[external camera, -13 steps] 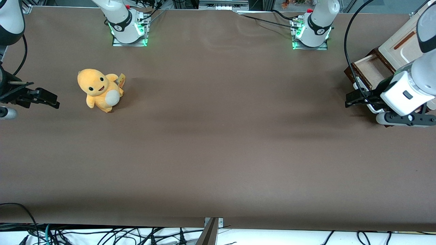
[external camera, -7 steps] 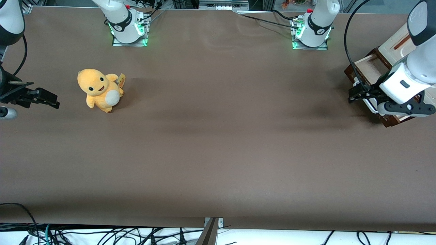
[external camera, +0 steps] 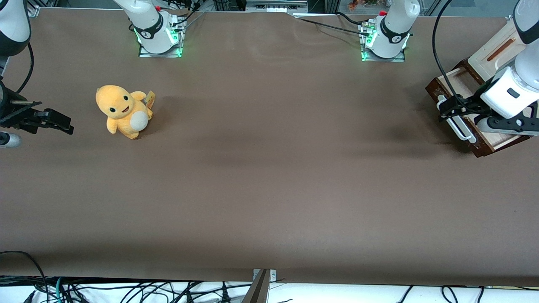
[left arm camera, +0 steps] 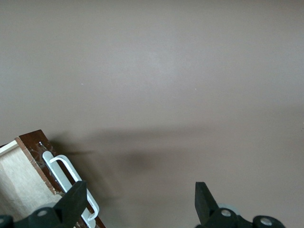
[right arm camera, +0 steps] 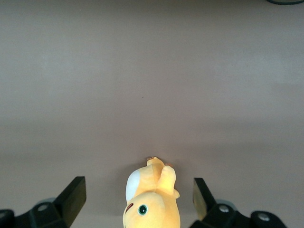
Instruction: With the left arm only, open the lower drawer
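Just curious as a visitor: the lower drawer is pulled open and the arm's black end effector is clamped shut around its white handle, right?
Not quite. The lower drawer is open, but the end effector is open, not clamped: the left wrist view shows its fingers spread wide, with the white handle beside one of them, ungripped.

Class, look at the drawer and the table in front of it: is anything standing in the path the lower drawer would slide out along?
Nothing visible does. The lower drawer already stands pulled out, the open gripper hovers by its handle, and only bare table lies in front.
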You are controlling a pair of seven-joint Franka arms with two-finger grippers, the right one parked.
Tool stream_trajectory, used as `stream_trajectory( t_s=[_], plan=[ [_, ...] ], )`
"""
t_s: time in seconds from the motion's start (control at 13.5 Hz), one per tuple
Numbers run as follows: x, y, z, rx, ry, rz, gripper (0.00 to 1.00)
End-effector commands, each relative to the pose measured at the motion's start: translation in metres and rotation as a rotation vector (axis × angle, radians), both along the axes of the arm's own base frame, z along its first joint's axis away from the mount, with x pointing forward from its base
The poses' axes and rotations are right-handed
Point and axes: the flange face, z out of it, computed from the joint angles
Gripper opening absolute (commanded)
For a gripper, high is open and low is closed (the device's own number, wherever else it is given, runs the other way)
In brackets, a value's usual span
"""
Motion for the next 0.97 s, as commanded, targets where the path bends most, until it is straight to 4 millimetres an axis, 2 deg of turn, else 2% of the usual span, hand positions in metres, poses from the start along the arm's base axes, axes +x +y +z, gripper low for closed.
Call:
stream_trajectory(
  t_s=[0.0, 0.22, 0.3, 0.37, 0.89],
  plan=[
    [-0.014, -0.005, 0.009, -0.008, -0.014, -0.017, 1.0],
    [-0.016, -0.007, 0.008, -0.01, -0.005, -0.02, 1.0],
    [-0.022, -0.013, 0.01, -0.007, -0.007, -0.029, 1.0],
    [-0.029, -0.01, 0.005, -0.004, 0.004, -0.028, 1.0],
    [-0.027, -0.006, 0.004, -0.01, 0.007, -0.027, 1.0]
  ],
)
